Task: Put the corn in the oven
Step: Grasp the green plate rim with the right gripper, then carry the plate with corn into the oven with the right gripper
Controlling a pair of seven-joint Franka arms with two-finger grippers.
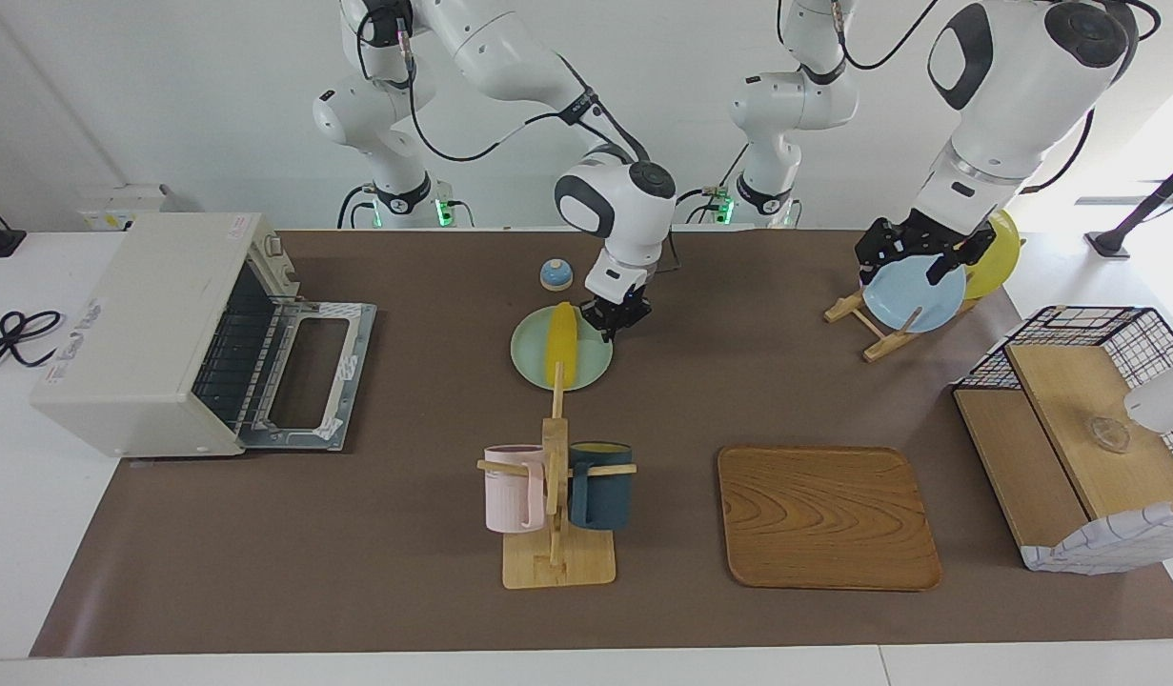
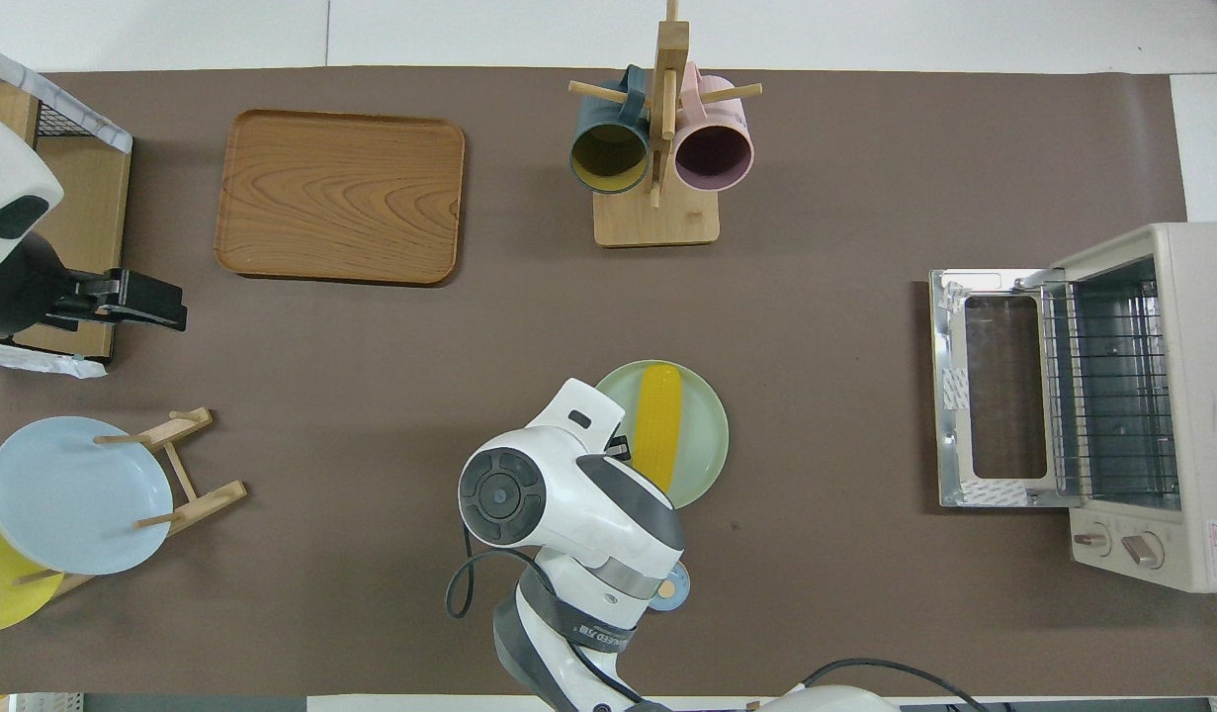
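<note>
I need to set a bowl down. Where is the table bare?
Bare mat lies between the green plate and the oven door, and between the wooden tray and the plate rack. Crowded around the corn.

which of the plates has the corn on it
The pale green plate lying flat mid-table holds the corn. The blue plate and yellow plate stand upright in the wooden rack toward the left arm's end, holding nothing.

My facing camera sits high across the counter (image 1: 357,572), looking back at both arms. My overhead camera looks steeply down from the robots' end. Both share the whole counter, half a turn apart.
</note>
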